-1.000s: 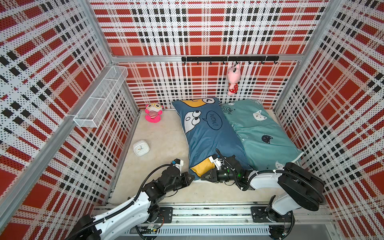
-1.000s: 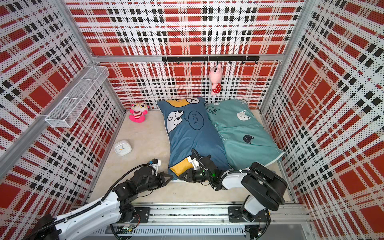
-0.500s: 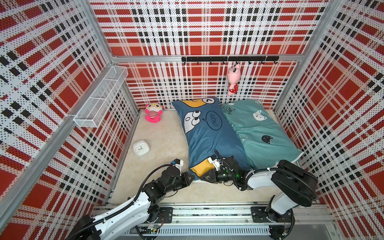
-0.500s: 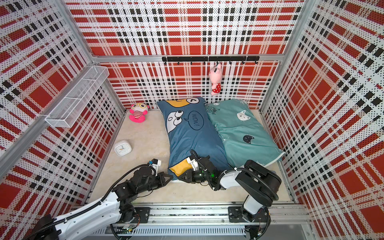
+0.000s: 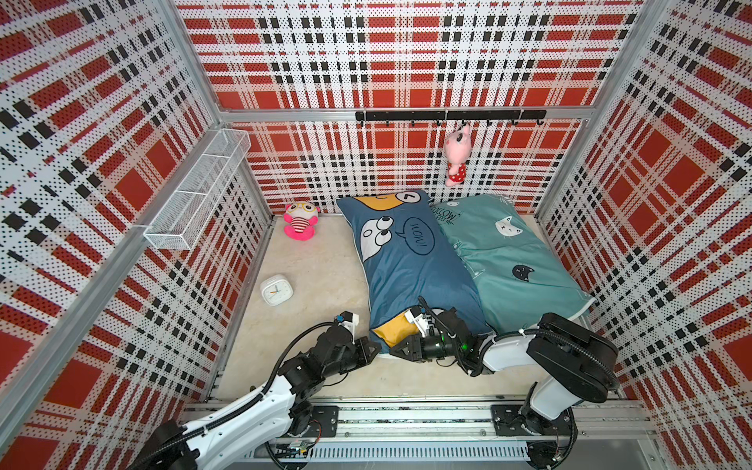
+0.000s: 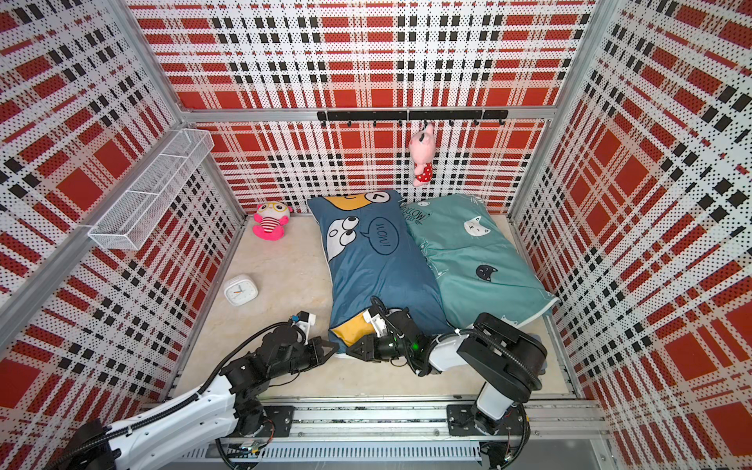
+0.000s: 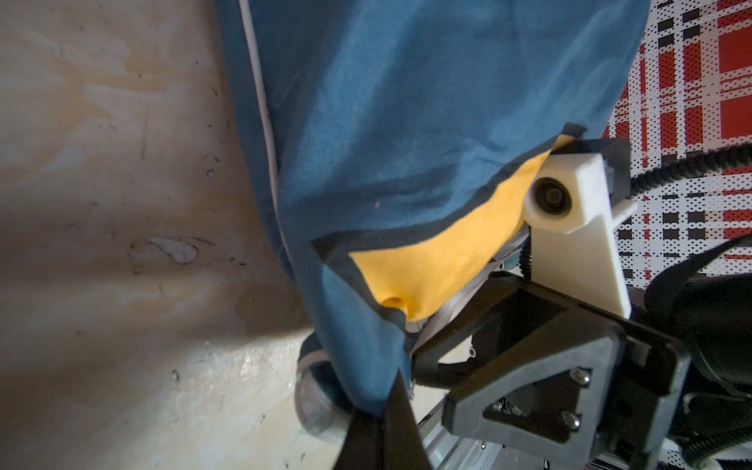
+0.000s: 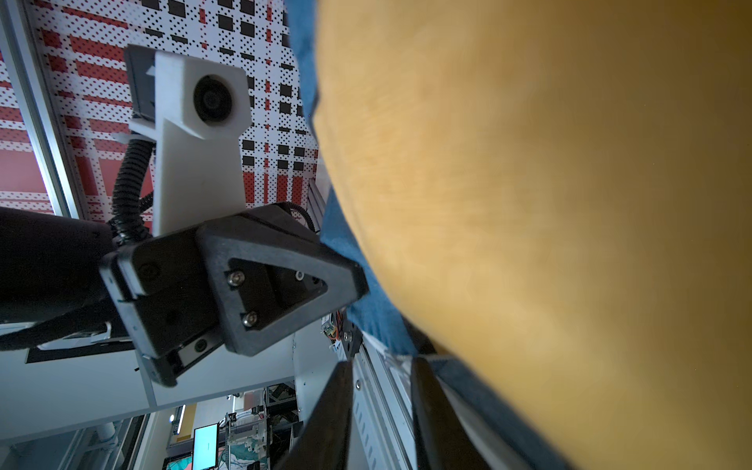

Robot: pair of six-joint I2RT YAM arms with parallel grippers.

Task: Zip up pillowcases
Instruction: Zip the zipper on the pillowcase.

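Observation:
The dark blue pillowcase (image 5: 411, 268) (image 6: 378, 276) lies lengthwise on the floor, with a yellow patch (image 5: 392, 327) (image 7: 439, 264) at its near end. The teal pillowcase (image 5: 512, 252) (image 6: 476, 252) lies beside it on the right. My left gripper (image 5: 373, 349) (image 6: 333, 348) (image 7: 382, 423) is shut on the blue pillowcase's near left corner. My right gripper (image 5: 396, 350) (image 6: 352, 352) (image 8: 382, 407) faces it at the same near edge. Its jaws stand apart with nothing between them, and one finger (image 8: 431, 411) rests against the blue hem.
A white clock (image 5: 276, 289) sits on the floor to the left. A pink plush (image 5: 300, 221) sits in the far left corner and another (image 5: 455, 156) hangs from the black hook rail (image 5: 447, 116). A wire basket (image 5: 195, 195) juts from the left wall. The arms' metal rail (image 5: 407, 415) runs along the front.
My right gripper's jaws have parted a little, and the right arm's elbow has shifted slightly left. The left arm and both pillowcases have stayed put.

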